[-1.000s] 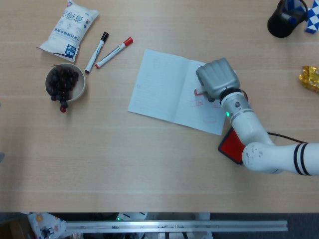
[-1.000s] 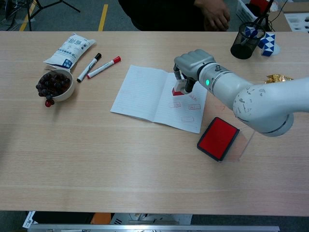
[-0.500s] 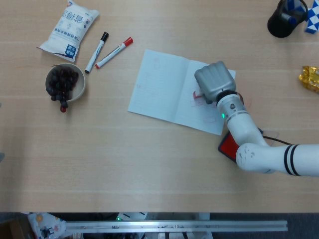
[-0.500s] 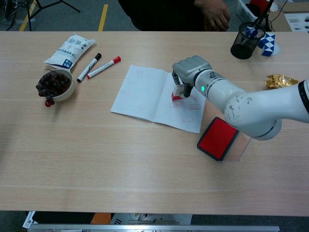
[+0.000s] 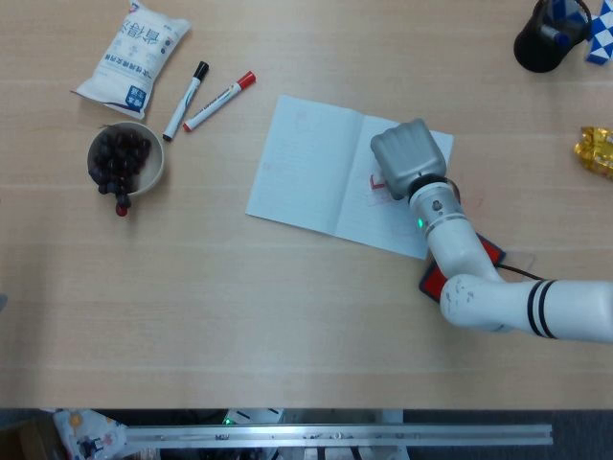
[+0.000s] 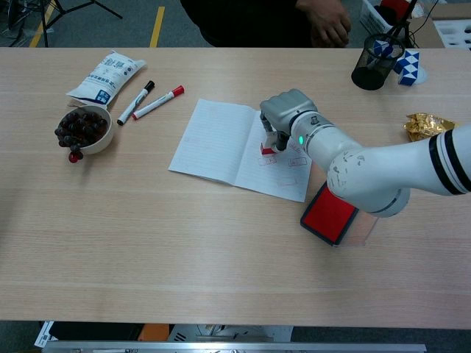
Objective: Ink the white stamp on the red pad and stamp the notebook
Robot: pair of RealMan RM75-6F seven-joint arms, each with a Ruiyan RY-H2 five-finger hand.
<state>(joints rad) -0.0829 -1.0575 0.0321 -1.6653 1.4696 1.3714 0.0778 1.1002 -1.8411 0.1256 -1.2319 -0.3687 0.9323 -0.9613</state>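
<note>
right hand (image 6: 283,118) pinches white stamp (image 6: 269,144) by upper body, centre frame; looks small, rigid, light; notebook (image 6: 221,143) thin, may slide

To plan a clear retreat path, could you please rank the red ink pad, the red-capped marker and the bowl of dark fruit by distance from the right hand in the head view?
From the right hand:
1. Red ink pad, just below it, under the forearm.
2. Red-capped marker, upper left.
3. Bowl of dark fruit, far left.

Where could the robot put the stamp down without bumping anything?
Bare wood lies along the near table edge, below the open white notebook and the bowl of dark berries. It is crowded around the right hand and the red ink pad.
</note>
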